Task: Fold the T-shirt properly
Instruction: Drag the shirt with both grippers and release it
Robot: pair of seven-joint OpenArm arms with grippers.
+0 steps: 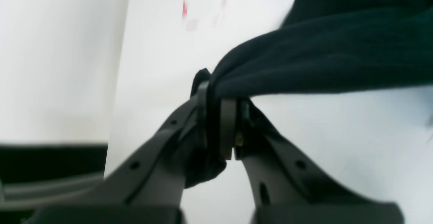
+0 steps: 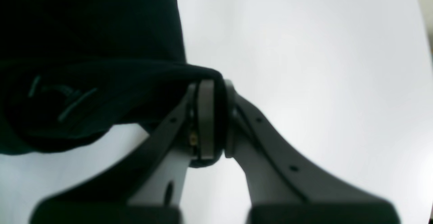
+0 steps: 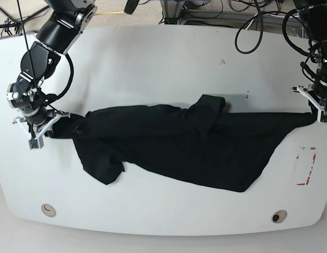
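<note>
Closest to the right wrist camera were the two grey fingers (image 2: 206, 119) of the right gripper (image 2: 216, 119), pinched tight with a fold of black cloth caught between the pads. From that pinch the T-shirt (image 2: 88, 65) bulged away toward the left edge of that view, a faint stitched mark showing on its surface, and only bare white table (image 2: 304, 65) lay on the gripper's other side.

In the base view the right gripper (image 3: 39, 128) sat at the far left, near the table's (image 3: 153, 58) left edge, clamped on one end of the T-shirt (image 3: 184, 147). From there the garment ran in a long, wrinkled band across the middle of the table: a loose flap hung toward the front edge not far from the right gripper, a rumpled peak rose about midway between the two grippers, and the broadest part sagged toward the front edge nearer the left gripper. At the far right the left gripper (image 3: 317, 109) held the other end, drawn out to a thin point. A red-outlined rectangle (image 3: 305, 166) lay on the table in front of the left gripper, just clear of the cloth.

From the left wrist camera the left gripper (image 1: 220, 122) also stood closed on the T-shirt (image 1: 321, 58), the cloth bunched at the fingertips (image 1: 228, 126) and stretching off to the right, with a small tail hanging below the pads.
</note>
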